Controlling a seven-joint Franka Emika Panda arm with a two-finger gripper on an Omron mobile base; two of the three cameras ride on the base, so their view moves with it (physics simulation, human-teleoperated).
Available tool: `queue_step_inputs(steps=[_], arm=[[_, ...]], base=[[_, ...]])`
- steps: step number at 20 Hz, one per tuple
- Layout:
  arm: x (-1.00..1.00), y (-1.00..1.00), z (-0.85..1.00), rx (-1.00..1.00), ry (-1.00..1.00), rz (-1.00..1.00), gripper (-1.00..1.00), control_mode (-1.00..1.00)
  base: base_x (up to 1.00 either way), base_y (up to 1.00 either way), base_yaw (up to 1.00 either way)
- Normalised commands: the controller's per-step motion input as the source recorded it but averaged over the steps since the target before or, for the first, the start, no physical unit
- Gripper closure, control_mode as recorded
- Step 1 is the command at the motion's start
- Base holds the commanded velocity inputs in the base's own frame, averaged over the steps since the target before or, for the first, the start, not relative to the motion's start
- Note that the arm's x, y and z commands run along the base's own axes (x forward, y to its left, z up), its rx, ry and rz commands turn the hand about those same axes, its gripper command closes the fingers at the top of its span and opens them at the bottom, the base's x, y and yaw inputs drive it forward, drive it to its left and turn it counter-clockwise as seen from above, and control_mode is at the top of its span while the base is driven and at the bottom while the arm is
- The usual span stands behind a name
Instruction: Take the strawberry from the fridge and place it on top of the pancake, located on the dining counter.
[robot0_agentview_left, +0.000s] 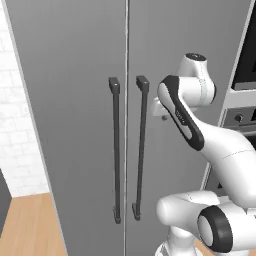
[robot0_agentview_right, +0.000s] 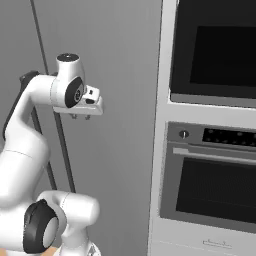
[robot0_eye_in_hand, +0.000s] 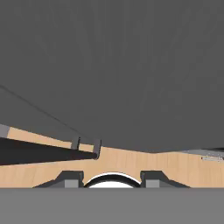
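The grey fridge fills the space ahead with both doors closed, its two dark bar handles standing side by side at the centre seam. My gripper hangs just in front of the right door, right of the handles and pointing down. In the hand view the gripper is open with nothing between its fingertips, and the lower ends of the handles show against the wood floor. The strawberry is hidden behind the closed doors. The pancake and the dining counter are out of view.
A black-windowed wall oven with a second oven below it stands right of the fridge. A white brick wall and wood floor lie to the left.
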Motion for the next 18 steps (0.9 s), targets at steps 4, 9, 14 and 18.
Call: queue_step_inputs(steps=[4,9,14,18], arm=[[-0.11,0.00,0.00,0.00,0.00,0.00,-1.00,1.00],[0.00,0.00,0.00,0.00,0.00,0.00,-1.00,1.00],[0.00,0.00,0.00,0.00,0.00,0.00,-1.00,1.00],[0.00,0.00,0.00,0.00,0.00,0.00,-1.00,1.00]], base=[[-0.31,0.00,0.00],[-0.70,0.27,0.00],[-0.14,0.68,0.00],[0.00,0.53,-0.03]])
